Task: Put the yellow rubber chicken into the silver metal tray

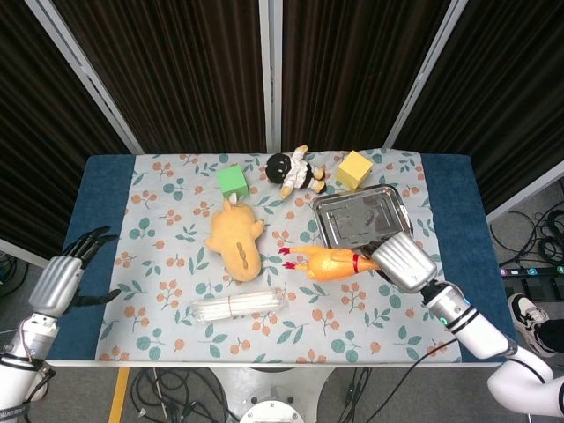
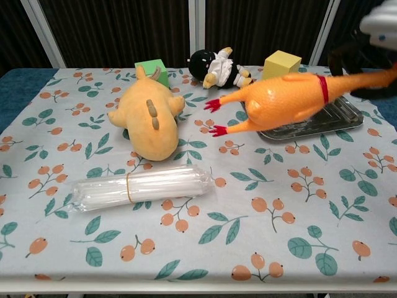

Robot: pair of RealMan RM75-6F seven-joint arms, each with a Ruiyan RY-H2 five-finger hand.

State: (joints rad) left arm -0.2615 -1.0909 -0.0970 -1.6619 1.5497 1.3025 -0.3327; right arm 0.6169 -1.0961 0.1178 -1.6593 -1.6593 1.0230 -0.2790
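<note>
Sideways, rubber chicken (image 2: 282, 99), feet leftward.

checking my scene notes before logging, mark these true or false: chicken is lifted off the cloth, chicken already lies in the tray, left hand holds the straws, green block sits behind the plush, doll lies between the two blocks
1. The yellow rubber chicken is lifted off the cloth: true; the right hand holds it by the head end.
2. The chicken already lies in the silver metal tray: false; it hangs in the air, feet pointing toward the orange plush.
3. The left hand holds the straws: false; it is open at the table's left edge, and the bundle lies on the cloth.
4. The green block sits behind the plush: true.
5. The doll lies between the green block and the yellow block: true.
</note>
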